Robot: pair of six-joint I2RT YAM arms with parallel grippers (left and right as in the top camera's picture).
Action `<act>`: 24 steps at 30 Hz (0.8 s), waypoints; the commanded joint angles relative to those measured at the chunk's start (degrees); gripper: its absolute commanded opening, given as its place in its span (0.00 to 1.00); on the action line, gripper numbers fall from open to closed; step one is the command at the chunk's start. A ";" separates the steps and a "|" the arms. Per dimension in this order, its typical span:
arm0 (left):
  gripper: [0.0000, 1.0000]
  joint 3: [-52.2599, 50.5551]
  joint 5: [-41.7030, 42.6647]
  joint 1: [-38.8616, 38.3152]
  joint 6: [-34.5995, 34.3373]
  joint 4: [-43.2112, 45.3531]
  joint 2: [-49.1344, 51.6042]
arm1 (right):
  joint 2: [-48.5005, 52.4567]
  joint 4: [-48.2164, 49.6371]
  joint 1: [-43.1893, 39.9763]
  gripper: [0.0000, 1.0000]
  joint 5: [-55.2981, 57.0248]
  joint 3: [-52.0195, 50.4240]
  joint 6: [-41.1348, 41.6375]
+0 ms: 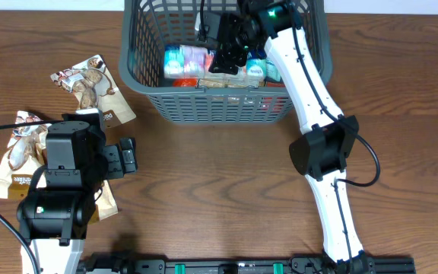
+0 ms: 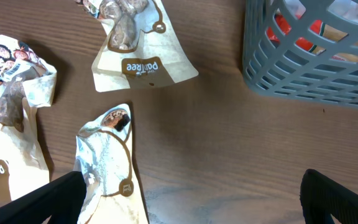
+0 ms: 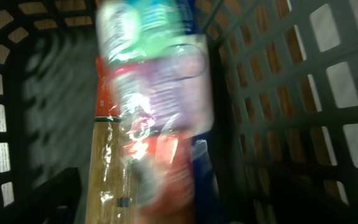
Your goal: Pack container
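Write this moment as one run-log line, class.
container: part filled | left gripper: open, over packets on table | right gripper: inside container, grip unclear | outside: three packets

You have one dark grey basket (image 1: 219, 106), three brown-and-white snack pouches (image 2: 138, 50) (image 2: 11, 118) (image 2: 107, 168) on the table, two robot arms (image 1: 59, 183) (image 1: 310, 84), and colourful packets (image 1: 192, 61) in the basket, too jumbled to count

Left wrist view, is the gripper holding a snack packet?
No, the left gripper has its fingers wide apart, and the nearest packet lies on the table.
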 commanded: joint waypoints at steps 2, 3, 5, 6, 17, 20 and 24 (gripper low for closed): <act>0.98 0.96 -0.70 0.26 -0.09 -0.13 0.04 | -8.39 0.22 -0.59 0.87 -1.01 1.57 1.11; 0.98 0.96 -0.70 0.26 -0.09 -0.13 0.04 | -11.52 0.72 -0.87 0.91 -0.94 1.64 1.09; 0.98 0.96 -0.70 0.26 -0.09 0.07 0.04 | -16.06 1.55 -1.57 0.98 -0.98 1.66 1.11; 0.99 0.96 -0.70 0.26 -0.09 0.11 0.07 | -18.91 1.88 -2.27 0.99 -0.94 1.66 1.11; 0.98 18.21 -2.60 6.73 -1.42 -14.86 7.96 | -34.77 -2.01 -25.29 0.99 19.50 1.64 43.28; 0.98 32.30 -2.60 11.04 -1.38 -23.32 17.20 | -33.53 -9.05 -32.06 0.99 13.70 0.35 46.16; 0.98 49.64 -2.51 15.37 -1.42 -30.53 30.29 | -30.14 -14.38 -35.54 0.99 11.37 -3.54 46.16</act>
